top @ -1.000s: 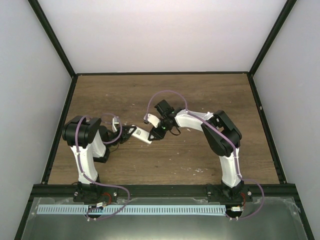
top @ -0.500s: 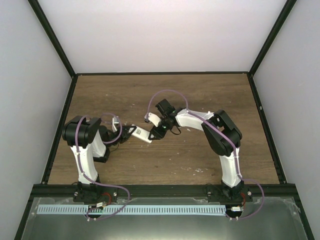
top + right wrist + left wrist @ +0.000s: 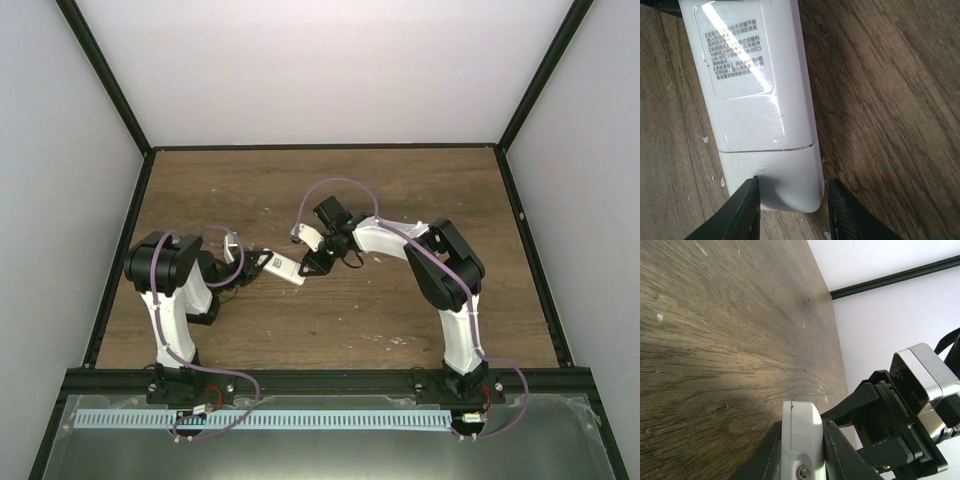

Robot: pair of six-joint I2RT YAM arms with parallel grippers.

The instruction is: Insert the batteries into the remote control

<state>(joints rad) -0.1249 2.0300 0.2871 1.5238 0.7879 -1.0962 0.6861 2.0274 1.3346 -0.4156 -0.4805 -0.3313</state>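
Note:
The remote control [image 3: 283, 267] lies back side up, a printed label on its back and its cover [image 3: 775, 175] seated at the near end in the right wrist view. My left gripper [image 3: 252, 271] is shut on the remote's left end, and the white body [image 3: 801, 437] is pinched between both fingers [image 3: 837, 450]. My right gripper [image 3: 310, 266] is open at the remote's other end. One of its fingers [image 3: 746, 210] overlaps the cover and the other [image 3: 842, 212] is just off its edge. The batteries are hidden from view.
The wooden table [image 3: 330, 190] is bordered by black frame rails and white walls. The right arm's wrist [image 3: 905, 405] shows close beside the remote in the left wrist view. Small white specks [image 3: 395, 340] lie near the front.
My right gripper has edged slightly right along the remote's end. The left gripper and the remote have stayed put.

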